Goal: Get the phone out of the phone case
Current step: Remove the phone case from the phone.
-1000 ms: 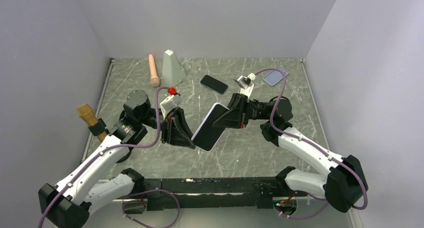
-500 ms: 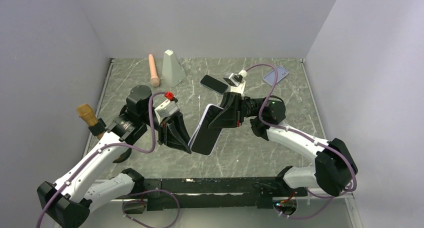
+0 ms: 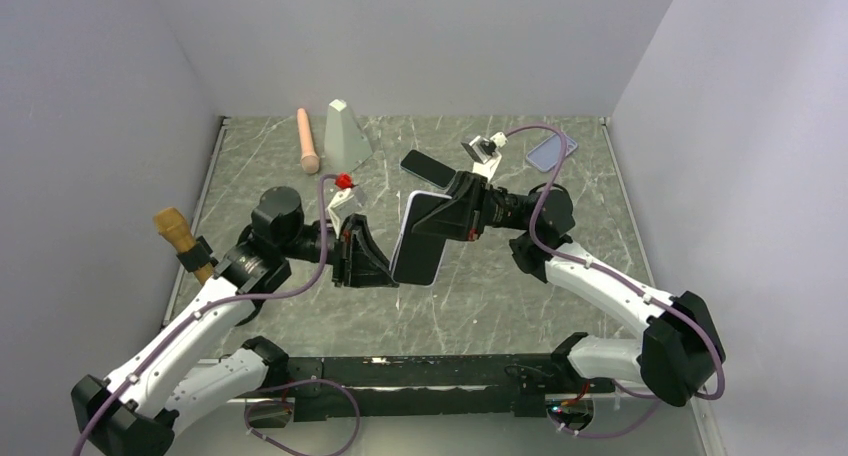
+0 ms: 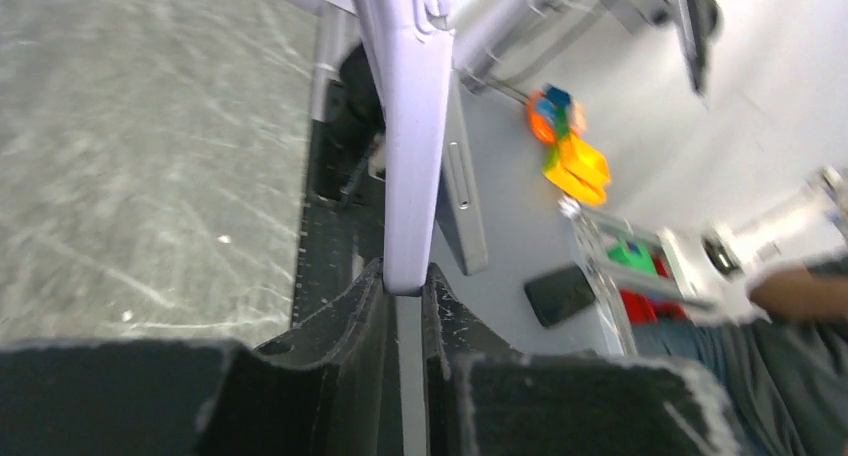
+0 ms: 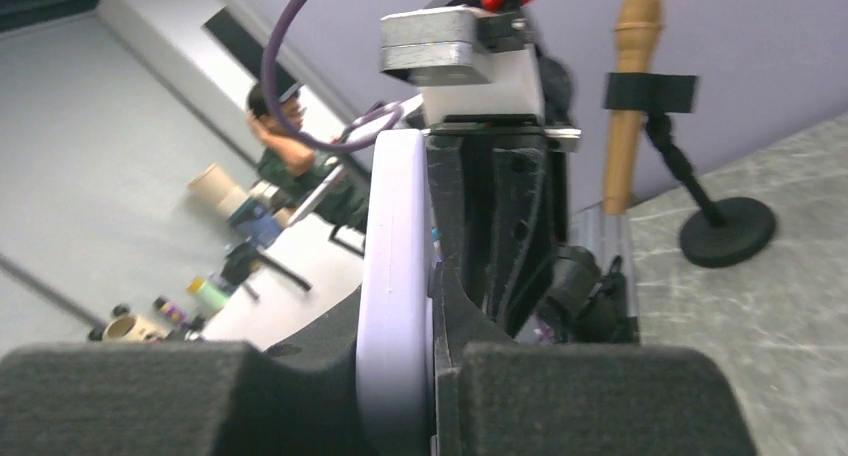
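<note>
Arms are counted at two, each ended by one gripper. Three phone-shaped things are seen from above: one phone (image 3: 420, 261) held up at the centre of the frame, one black phone (image 3: 427, 168) laid flat on the table (image 3: 480, 296) just above it, and one lilac cover (image 3: 551, 153) at the upper right. One pink rod (image 3: 308, 141) and one grey wedge (image 3: 345, 134) are set at the upper left, and one wooden handle (image 3: 178, 231) is clamped at the left edge.

The held phone is shown dark-faced and tilted on edge, clear of the table. It is wrapped in a pale lilac case (image 4: 410, 126) with rounded corners. The left gripper (image 3: 388, 272) is closed on the case's lower left edge. The right gripper (image 3: 428, 219) is clamped on its upper right side. In both wrist views the lilac rim is pinched between black fingers (image 5: 500, 326).
</note>
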